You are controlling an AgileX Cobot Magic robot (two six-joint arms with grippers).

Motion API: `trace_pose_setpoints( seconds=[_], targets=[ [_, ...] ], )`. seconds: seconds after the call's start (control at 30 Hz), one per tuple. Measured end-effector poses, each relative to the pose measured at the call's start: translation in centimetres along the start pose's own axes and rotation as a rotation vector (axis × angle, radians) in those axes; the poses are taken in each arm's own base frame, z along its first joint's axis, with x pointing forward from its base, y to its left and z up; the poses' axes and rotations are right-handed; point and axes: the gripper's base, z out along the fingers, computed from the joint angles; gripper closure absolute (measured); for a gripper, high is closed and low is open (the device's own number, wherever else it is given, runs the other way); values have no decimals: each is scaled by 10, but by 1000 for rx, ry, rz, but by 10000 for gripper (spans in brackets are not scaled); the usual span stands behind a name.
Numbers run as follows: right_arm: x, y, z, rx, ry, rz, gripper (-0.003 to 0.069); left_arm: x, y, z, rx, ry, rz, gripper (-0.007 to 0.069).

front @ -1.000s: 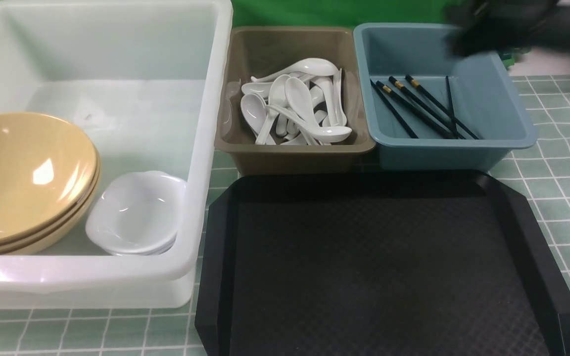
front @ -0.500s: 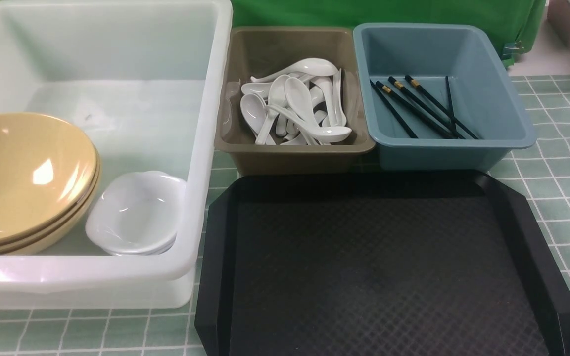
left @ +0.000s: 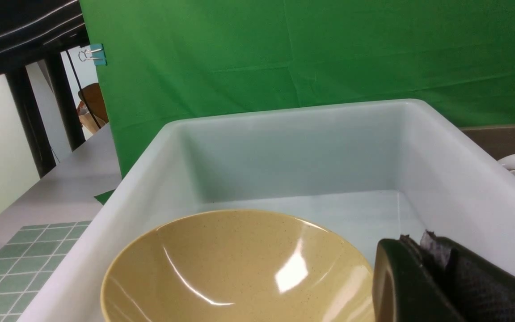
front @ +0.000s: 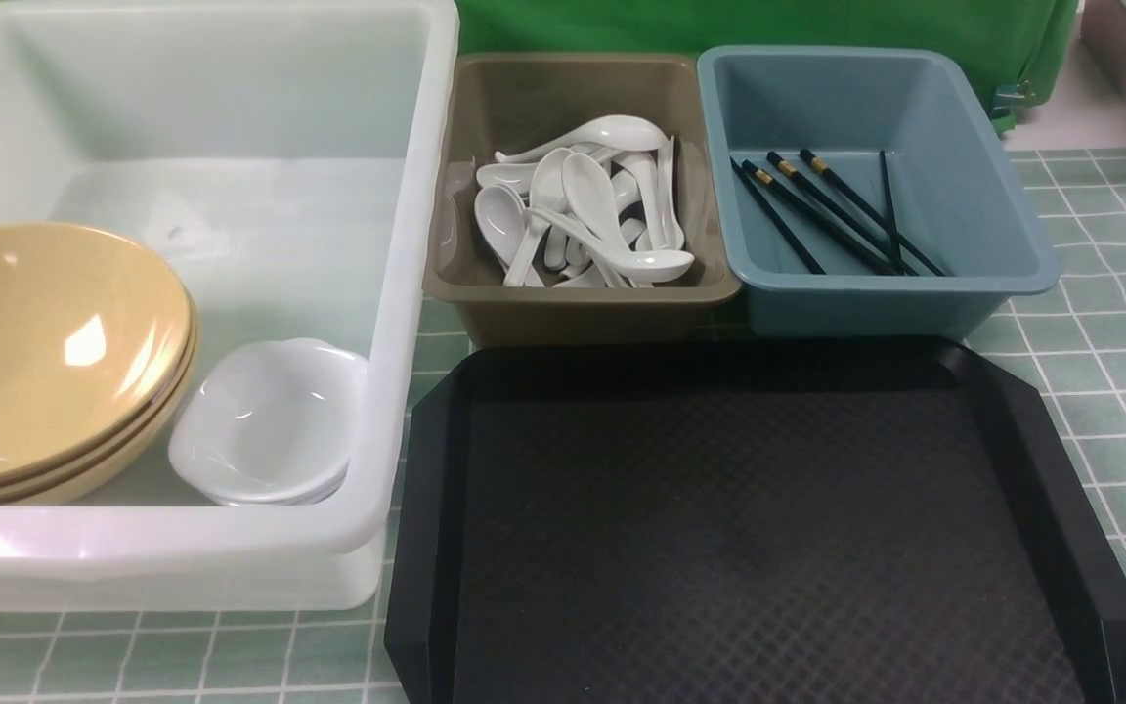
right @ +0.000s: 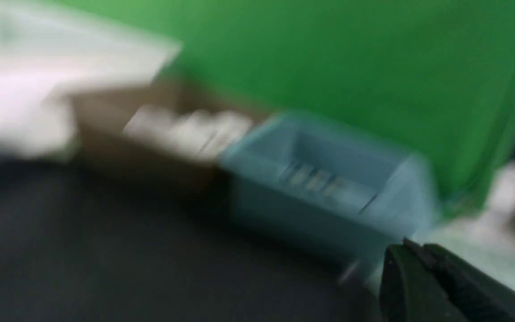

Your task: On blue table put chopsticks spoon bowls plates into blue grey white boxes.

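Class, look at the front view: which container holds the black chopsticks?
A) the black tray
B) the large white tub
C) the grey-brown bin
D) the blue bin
D: the chopsticks lie slanted on the floor of the blue bin, while the grey-brown bin holds only white spoons.

Front cam sits high between the arms, looking forward and down over the black tray (front: pixel 749 528) at the three bins. Left wrist cam is right up close over the white tub (left: pixel 441 179), facing the green backdrop (left: pixel 306 49), tan bowl (left: pixel 235 268) filling its foreground; both views share that tub. Right wrist cam is badly blurred, facing the blue bin (right: pixel 329 188) across the tray.
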Motion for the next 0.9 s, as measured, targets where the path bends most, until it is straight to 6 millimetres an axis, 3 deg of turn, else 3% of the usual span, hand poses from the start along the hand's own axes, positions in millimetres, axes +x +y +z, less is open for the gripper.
trace_pose_setpoints(
  seconds=[0.1, 0.27, 0.67, 0.9],
  targets=[
    [13, 8, -1, -91, 129, -11, 604, 0, 0, 0, -1, 2, 0, 620],
    [13, 6, -1, -64, 128, -27, 602, 1, 0, 0, -3, 5, 0, 620],
    [17, -15, -3, 268, 163, 242, 592, 1, 0, 0, -3, 7, 0, 620],
    [20, -20, -5, 369, 194, 308, 582, 1, 0, 0, -4, 8, 0, 620]
  ],
)
